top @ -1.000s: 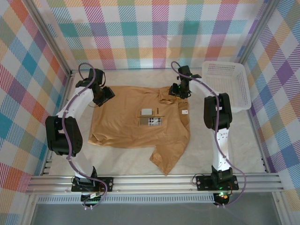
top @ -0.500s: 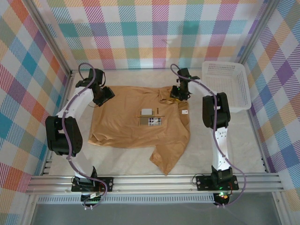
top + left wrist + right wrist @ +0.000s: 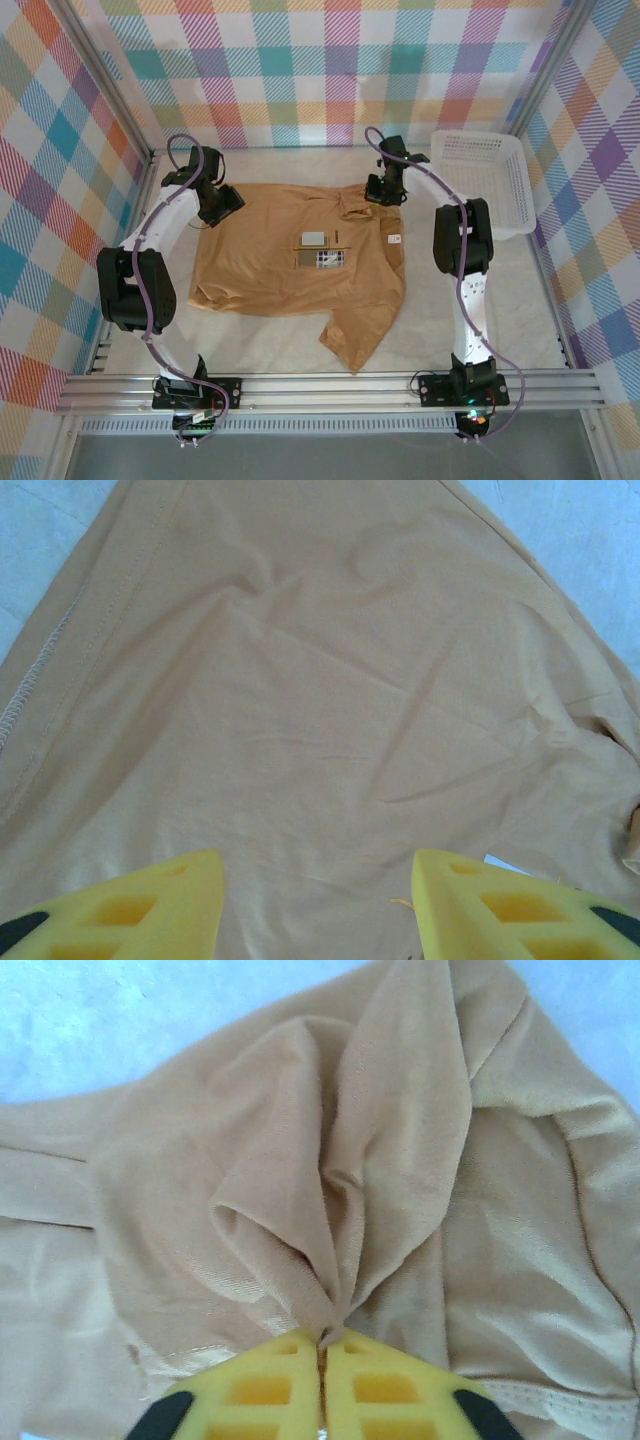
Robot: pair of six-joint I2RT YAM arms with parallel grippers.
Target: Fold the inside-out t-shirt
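the soft orange-brown short-sleeved t-shirt (image 3: pixel 270 265) lies spread out in the middle of the pale bench (image 3: pixel 270 345). one sleeve sticks out toward the near edge. a small white label (image 3: pixel 394 240) sits on it near its right side.

the right gripper (image 3: pixel 322 1338) is at the far right corner of the shirt. its yellow fingers (image 3: pixel 260 1390) are pressed tight together, and a bunch of cloth is pinched between them. the cloth makes tall folds that run to the tips.

the left gripper (image 3: pixel 318 880) is over the far left corner of the shirt. its fingers are about half way apart, with flat cloth under the gap and nothing held.

a white plastic mesh basket (image 3: pixel 476 136) stands at the far right of the bench, apart from the shirt.
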